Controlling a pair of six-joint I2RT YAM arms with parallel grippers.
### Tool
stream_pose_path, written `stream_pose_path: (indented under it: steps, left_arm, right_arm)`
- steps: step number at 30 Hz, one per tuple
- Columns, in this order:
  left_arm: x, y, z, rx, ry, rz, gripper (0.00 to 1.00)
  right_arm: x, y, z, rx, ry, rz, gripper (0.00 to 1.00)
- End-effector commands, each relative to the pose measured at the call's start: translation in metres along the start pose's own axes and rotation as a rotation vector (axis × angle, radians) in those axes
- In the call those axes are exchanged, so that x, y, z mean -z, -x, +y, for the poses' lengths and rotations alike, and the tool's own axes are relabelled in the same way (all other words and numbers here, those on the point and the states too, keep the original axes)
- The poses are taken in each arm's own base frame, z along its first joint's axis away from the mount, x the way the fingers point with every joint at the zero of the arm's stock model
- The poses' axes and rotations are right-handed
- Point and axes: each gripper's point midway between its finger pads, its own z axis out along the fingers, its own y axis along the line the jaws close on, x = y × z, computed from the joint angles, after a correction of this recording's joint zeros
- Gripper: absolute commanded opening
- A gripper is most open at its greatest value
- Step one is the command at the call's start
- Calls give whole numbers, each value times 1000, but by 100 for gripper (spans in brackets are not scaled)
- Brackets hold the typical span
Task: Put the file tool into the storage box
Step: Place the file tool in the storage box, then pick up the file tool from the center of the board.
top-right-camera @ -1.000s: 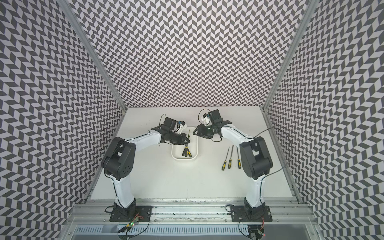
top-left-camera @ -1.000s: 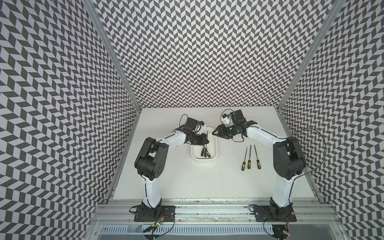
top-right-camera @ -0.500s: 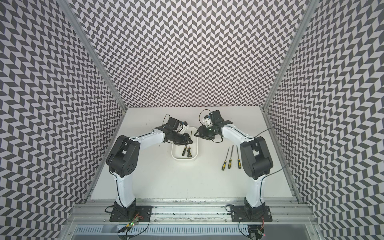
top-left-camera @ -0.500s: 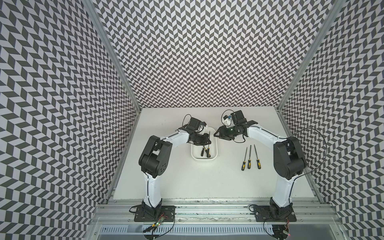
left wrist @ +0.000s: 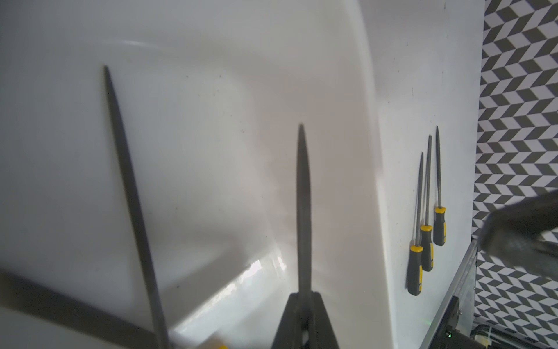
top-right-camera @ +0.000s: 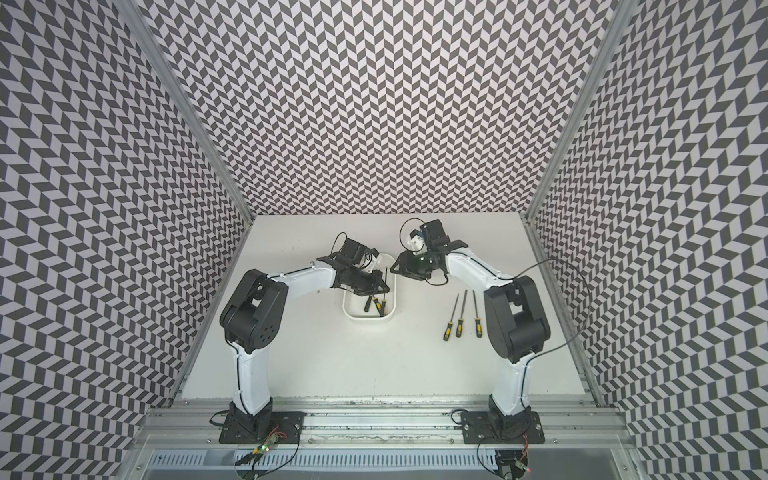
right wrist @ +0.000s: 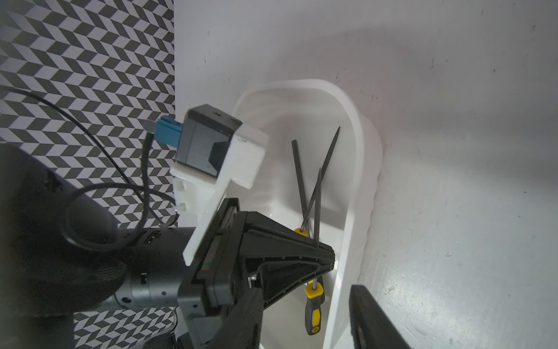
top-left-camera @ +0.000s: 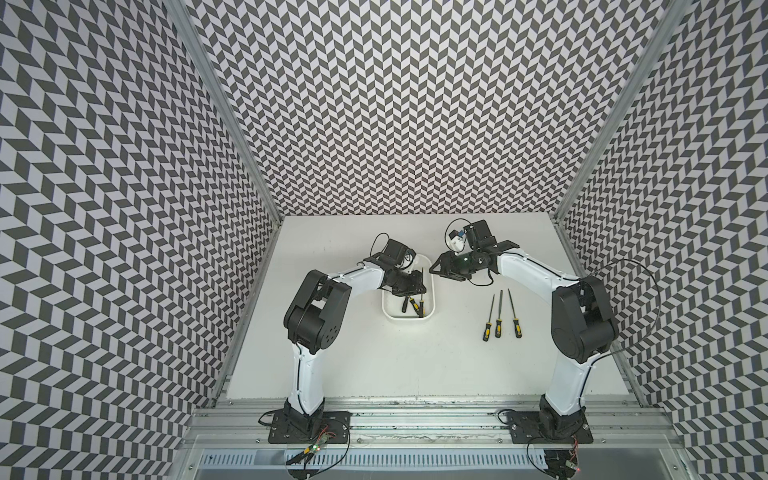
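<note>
A white tabletop [top-left-camera: 374, 365] sits inside walls of black-and-white chevron [top-left-camera: 415, 104]. The left gripper [top-left-camera: 419, 287] hangs over the storage box [top-left-camera: 432, 301], its fingers [left wrist: 290, 326] pinched onto the shank of the file tool [left wrist: 303, 211]. The blade runs out ahead of the fingertips, and the handle sits behind them, low inside the box. Beneath that gripper two more files [right wrist: 299, 175] lie crossed on the box floor. The gripper's body hides the box's far half in both top views. The right gripper [top-left-camera: 435, 269] hovers just off the box's rim, jaws apart and empty, close to the left one. Three spare files [top-left-camera: 498, 316] lie side by side to its right, near its arm's elbow. Since a second ago the left gripper has moved slightly to the right and a little lower. The right one has hardly shifted.
</note>
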Motion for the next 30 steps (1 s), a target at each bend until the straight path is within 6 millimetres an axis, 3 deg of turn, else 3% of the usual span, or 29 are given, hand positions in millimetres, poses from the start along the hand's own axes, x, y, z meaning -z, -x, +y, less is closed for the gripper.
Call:
stream_pose_path:
  steps: [1,3,7,14,18,24,30]
  left_arm:
    - [3,7,-6,-24,2,-27,28]
    - [6,10,-9,-30,3,-38,36]
    - [13,20,-19,-55,-8,-58,39]
    - [40,45,-39,-132,16,-120,40]
    - [59,57,-41,-147,11,-165,40]
    - [68,55,-26,-142,32,-173,40]
    - [73,42,-23,-136,26,-173,40]
  right_arm:
    - [13,5,7,23,5,-34,52]
    - [14,5,6,23,-6,-39,52]
    - [19,5,-9,11,-100,-62,52]
    - [43,-22,-83,-105,-469,-101,52]
    - [63,-46,-116,-199,-577,-131,52]
    - [73,-80,-134,-267,-612,-111,52]
    - [69,-117,-144,-291,-606,-49,51]
